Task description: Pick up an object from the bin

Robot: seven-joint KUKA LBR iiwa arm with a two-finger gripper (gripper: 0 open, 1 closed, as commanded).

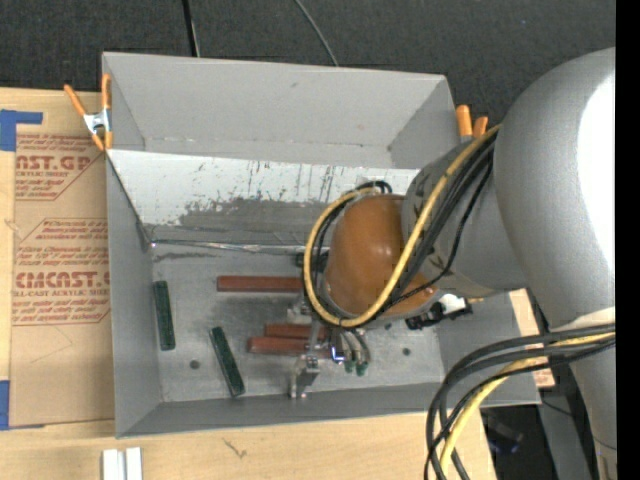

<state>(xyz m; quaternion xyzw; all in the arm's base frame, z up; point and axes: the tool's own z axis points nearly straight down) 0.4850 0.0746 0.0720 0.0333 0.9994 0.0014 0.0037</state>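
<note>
Orange wrist cover point(365, 253) on top, hiding most of hand point(330, 353); opening unreadable. Short brown stick point(278, 345) just left of hand, on bin point(135, 298) floor. Centre over it, square across its width, then close.

The arm point(560, 198), cut off by the right edge, and its orange wrist cover point(365, 253) conceal the right part of the bin point(270, 108). The upper brown bar point(258, 284) runs under the cover, its right end hidden. The lower brown bars point(278, 345) end behind the gripper point(318, 366). A small green piece point(358, 369) beside the gripper is too small to identify. The cables point(480, 388) are cut off by the bottom edge.
</note>
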